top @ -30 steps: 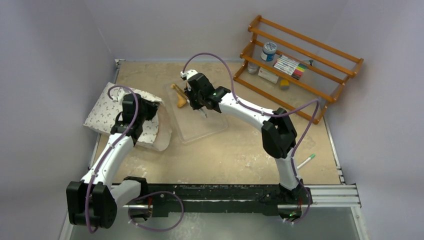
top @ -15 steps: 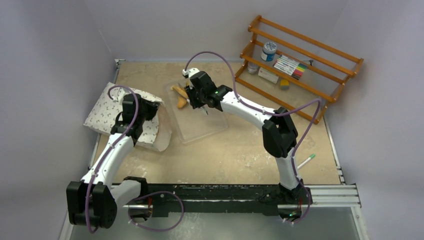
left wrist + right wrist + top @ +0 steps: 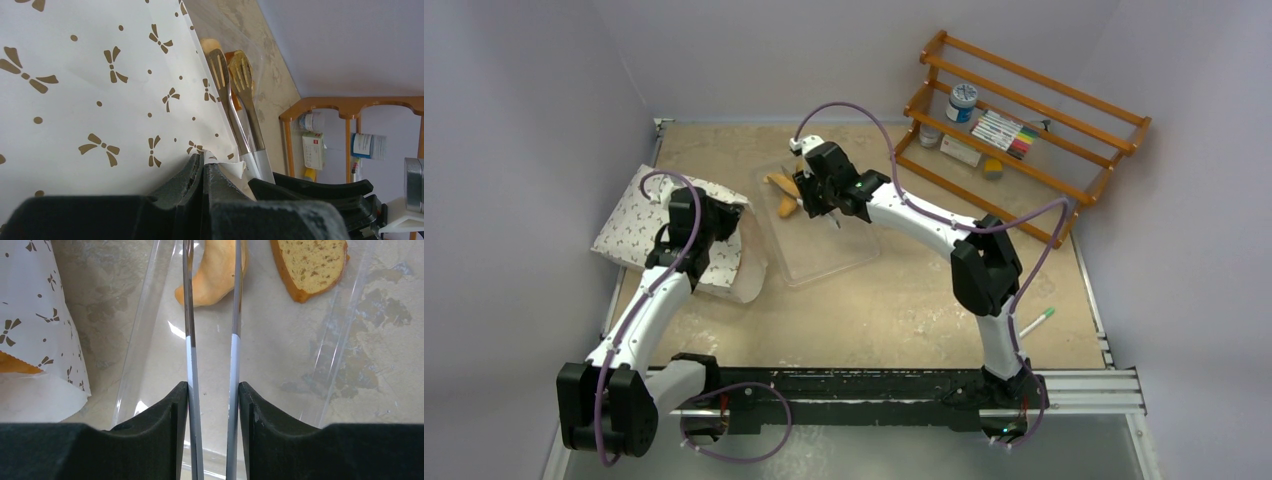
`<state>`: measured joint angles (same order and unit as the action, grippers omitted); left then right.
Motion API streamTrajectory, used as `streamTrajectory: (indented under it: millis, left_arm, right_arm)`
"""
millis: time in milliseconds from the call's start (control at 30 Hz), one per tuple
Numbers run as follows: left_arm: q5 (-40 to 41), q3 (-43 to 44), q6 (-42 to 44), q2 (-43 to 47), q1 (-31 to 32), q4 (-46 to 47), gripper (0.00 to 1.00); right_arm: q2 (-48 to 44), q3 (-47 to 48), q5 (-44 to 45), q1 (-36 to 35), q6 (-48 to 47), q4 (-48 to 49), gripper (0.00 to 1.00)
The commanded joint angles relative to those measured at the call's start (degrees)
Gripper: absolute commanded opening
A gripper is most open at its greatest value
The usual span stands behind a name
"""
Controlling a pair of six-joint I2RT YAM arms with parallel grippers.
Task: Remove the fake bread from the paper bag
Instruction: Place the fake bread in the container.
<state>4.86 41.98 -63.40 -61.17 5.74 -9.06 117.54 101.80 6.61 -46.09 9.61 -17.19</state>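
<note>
The white paper bag [image 3: 639, 220] with small dark bow marks lies at the left of the table. My left gripper [image 3: 205, 162] is shut on its torn edge. My right gripper [image 3: 212, 390] holds the metal tongs [image 3: 189, 340], whose two arms stand apart. An orange croissant [image 3: 212, 275] lies in the clear plastic tray [image 3: 310, 365], between the tong arms. A brown slice [image 3: 312, 262] lies beside it in the tray. Another golden piece of fake bread [image 3: 15, 365] peeks from the bag's mouth [image 3: 40, 315]. In the top view my right gripper [image 3: 809, 195] hovers over the tray's far end.
A wooden rack [image 3: 1024, 130] with jars, a box and markers stands at the back right. A green-tipped pen [image 3: 1036, 322] lies near the right edge. Grey walls close in the table on three sides.
The right gripper's jaws have widened and the tong arms have spread apart. The right wrist has shifted slightly right. The left arm has not moved.
</note>
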Motion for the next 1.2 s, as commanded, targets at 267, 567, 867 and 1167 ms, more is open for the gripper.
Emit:
streamTrajectory:
  millis: [267,567,867,1167]
  left_arm:
    - [-0.5,1.4,0.7,0.8,-0.2,1.6,0.0]
    - [-0.6,2.0,1.3,0.9,-0.2,0.2,0.0]
    - [-0.4,2.1,1.3,1.2,-0.2,-0.3,0.0]
    - [-0.1,2.7,1.5,1.9,-0.2,-1.4,0.0]
  right_arm:
    - [-5.4,-0.8,0.4,0.4,0.1,2.8,0.45]
    - [-5.8,-1.7,1.8,0.6,0.2,2.6,0.46]
    - [-6.7,-3.3,3.6,1.0,0.3,2.6,0.46]
    - [-9.6,-4.0,4.5,1.1,0.6,3.0,0.46]
